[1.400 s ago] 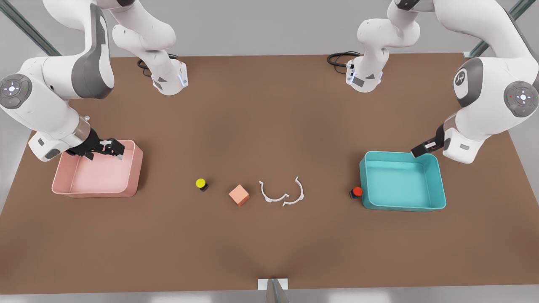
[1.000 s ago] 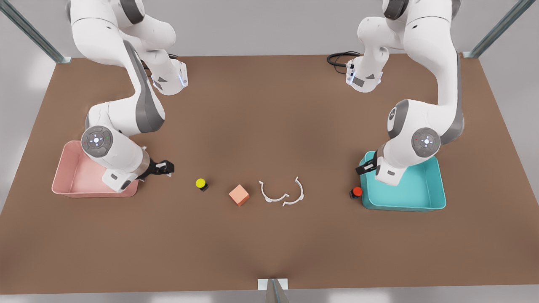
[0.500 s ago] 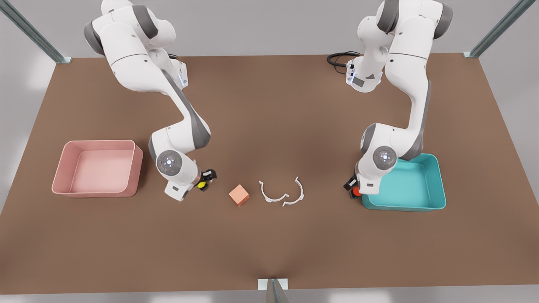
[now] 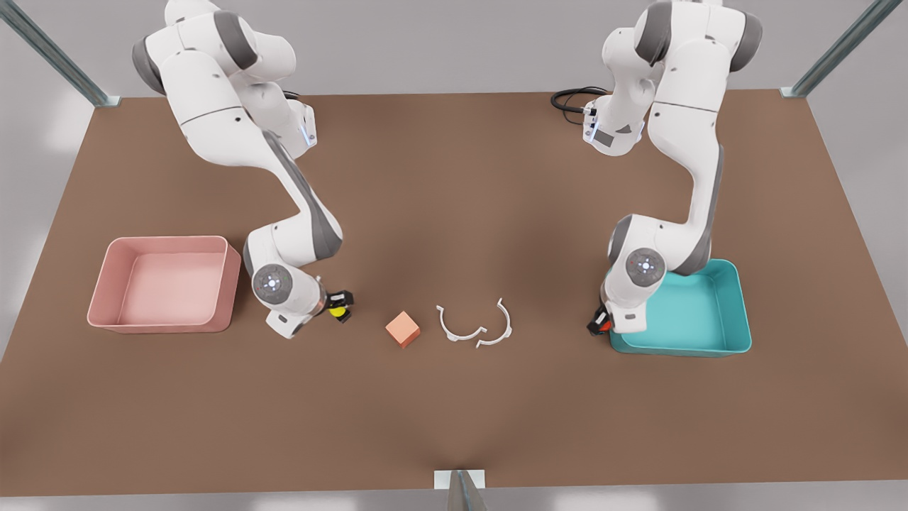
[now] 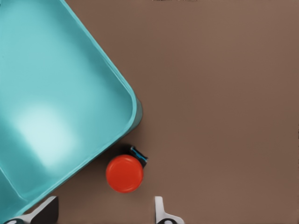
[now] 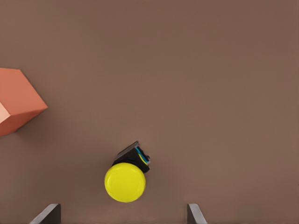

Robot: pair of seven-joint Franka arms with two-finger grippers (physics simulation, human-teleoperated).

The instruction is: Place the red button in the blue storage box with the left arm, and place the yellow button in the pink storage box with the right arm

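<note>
Brown table: both claws spread, left over red button, right over yellow button.

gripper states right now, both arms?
Left gripper: open, over the red button beside the blue box, holding nothing.
Right gripper: open, over the yellow button, holding nothing.

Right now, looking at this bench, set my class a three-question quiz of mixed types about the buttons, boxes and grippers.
1. True or false: the red button lies inside the blue storage box.
2. Which gripper hangs over the yellow button? A left gripper B right gripper
3. Fill in: the salmon cube sits between the yellow button and the white ____.

Key: 1 false, it sits on the table beside the box; 2 B; 3 clips.
</note>
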